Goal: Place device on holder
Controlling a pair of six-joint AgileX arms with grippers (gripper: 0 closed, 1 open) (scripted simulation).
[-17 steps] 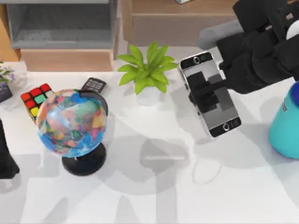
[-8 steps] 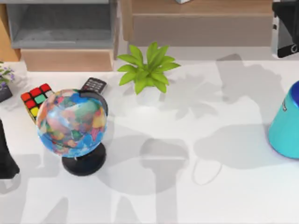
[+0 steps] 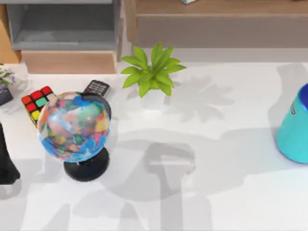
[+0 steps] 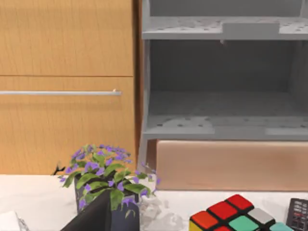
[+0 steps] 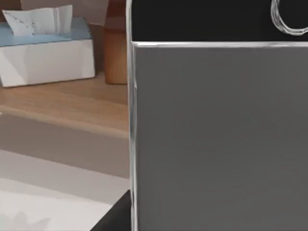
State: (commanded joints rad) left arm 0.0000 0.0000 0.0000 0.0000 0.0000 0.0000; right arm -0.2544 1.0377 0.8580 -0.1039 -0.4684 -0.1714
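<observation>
**Phone lifted off the tabletop and out past the far right corner**

Gone from the top view is the right arm: a second ago it was gripping the smartphone near the far right part of the tabletop (image 3: 231,192), half a second ago only the phone's end was peeking at the far right corner, and now just shadows are lying across the white surface. In the right wrist view the smartphone (image 5: 216,134) is sitting right up against the camera, grey screen and black bezel with the ring of the home button at its end, silver edge running along one side. It appears to be carried by the right gripper, though I cannot tell from these views how the jaws are set. Behind it a tissue box (image 5: 45,43) is resting on a wooden shelf (image 5: 62,106).

My left arm (image 3: 6,163) is staying parked at the tabletop's left edge, beside the globe (image 3: 74,127); whether its jaws are open I cannot tell.

The phone is looking stiff, thin and light, with smooth glass and metal that could be slipping under a loose pinch. Holding it across the two long silver edges near the middle seems safest, keeping pressure off the screen.
</observation>
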